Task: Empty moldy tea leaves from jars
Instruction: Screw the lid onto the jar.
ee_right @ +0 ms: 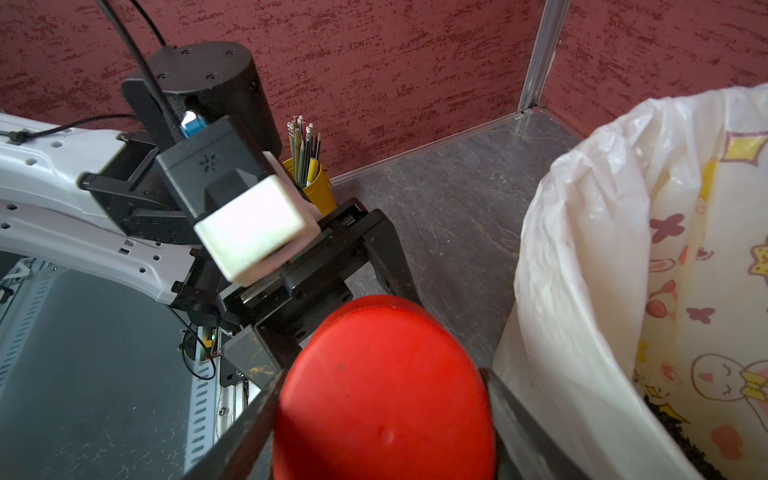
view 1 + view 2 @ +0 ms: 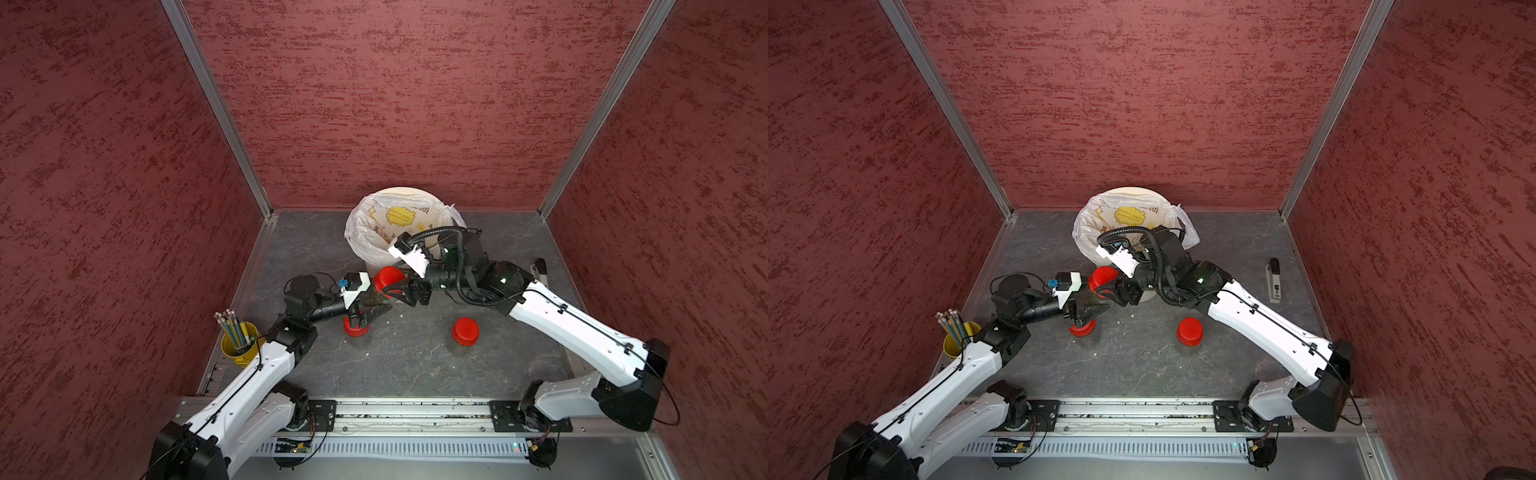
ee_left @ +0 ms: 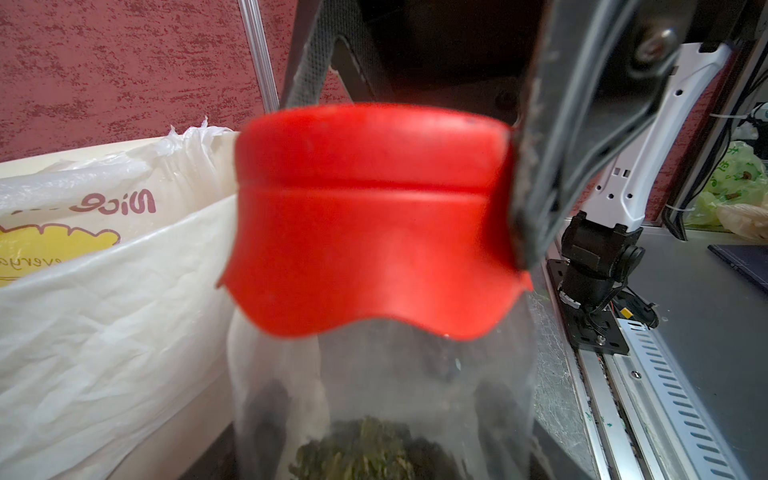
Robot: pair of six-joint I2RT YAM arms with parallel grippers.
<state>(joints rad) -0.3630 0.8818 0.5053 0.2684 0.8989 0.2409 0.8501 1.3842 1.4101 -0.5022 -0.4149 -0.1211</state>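
Left hand (image 2: 374, 306): clenched on the clear body of the held jar (image 2: 379, 296). The jar appears lifted clear of the surface (image 2: 415, 365), just in front of the bin (image 2: 399, 192).
Right hand (image 2: 394, 286): its fingers (image 1: 511, 415) flank the red cap (image 1: 386, 395) of that jar. In the left wrist view one finger lies against the cap's side. We cannot tell whether the cap is firmly grasped.
Key relation: the cap sits directly between the right fingers, with the jar body below it in the left hand. We read the long axis as roughly upright, cap uppermost. The right hand is the one at the cap, reaching in from the right arm's side.
Coming move (our judgement): the cap must turn about that axis while the left hand keeps the body from spinning.
Contents: moldy tea leaves (image 3: 357, 449), a dark olive crumbly clump low in the jar.
Other jars: the second jar (image 2: 356, 328) stands capped just beside the left hand. The third jar (image 2: 465, 331) stands capped, well apart, nearer the right arm.
Materials: the cap is smooth matte red plastic with a stepped shoulder and a wavy skirt. The jar wall is thin, clear and slightly cloudy. The bin is cream, lined with a crinkled printed white bag (image 1: 582, 249). The surface is dark grey and stone-patterned.
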